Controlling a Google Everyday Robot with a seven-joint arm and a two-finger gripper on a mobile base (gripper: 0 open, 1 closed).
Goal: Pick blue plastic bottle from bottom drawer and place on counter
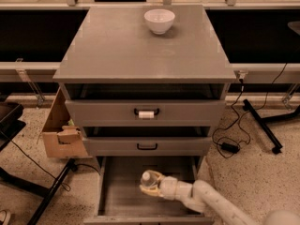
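The bottom drawer [119, 198] of the grey cabinet is pulled open. The blue plastic bottle [148, 180], clear with a white cap, is held in my gripper, lifted off the drawer's floor. My gripper [151, 184] reaches into the drawer from the lower right on a white arm. Its yellowish fingers [149, 192] sit on either side of the bottle's lower body. The counter [140, 43] is the cabinet's flat grey top, with a white bowl [159, 20] at its back.
The two upper drawers with black handles [146, 112] are closed above the open one. A cardboard box [62, 130] leans at the cabinet's left side. Black cables and a power brick [230, 147] lie on the floor to the right.
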